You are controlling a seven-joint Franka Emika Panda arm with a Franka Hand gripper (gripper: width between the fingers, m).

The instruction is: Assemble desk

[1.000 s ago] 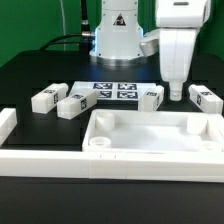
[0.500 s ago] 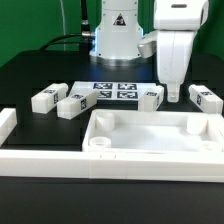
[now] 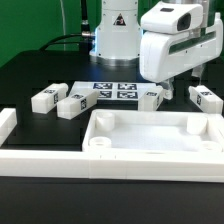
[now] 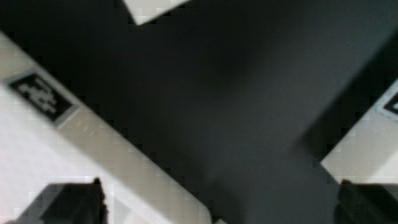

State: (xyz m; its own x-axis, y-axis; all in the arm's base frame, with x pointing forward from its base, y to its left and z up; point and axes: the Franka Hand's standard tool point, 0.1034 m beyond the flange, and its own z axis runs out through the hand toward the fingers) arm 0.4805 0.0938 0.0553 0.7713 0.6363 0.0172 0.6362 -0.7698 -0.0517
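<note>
The desk's white panel (image 3: 150,137), with a raised rim and round corner sockets, lies at the front of the table. Several short white tagged legs lie behind it: two on the exterior view's left (image 3: 47,99) (image 3: 72,103), one in the middle (image 3: 152,97) and one on the right (image 3: 206,97). My gripper (image 3: 178,92) hangs open just above the table between the middle leg and the right leg, holding nothing. In the wrist view a tagged leg (image 4: 71,120) runs slantwise past one dark finger (image 4: 71,205), and another leg (image 4: 377,135) shows at the opposite edge.
The marker board (image 3: 112,90) lies flat behind the legs, in front of the arm's base (image 3: 117,40). Low white border bars run along the front (image 3: 60,162) and at the exterior view's left (image 3: 8,122). Black table shows between the parts.
The hand has turned about its upright axis and now shows its broad side to the exterior camera. It stays over the same spot, jaws still wide. No part has moved.
</note>
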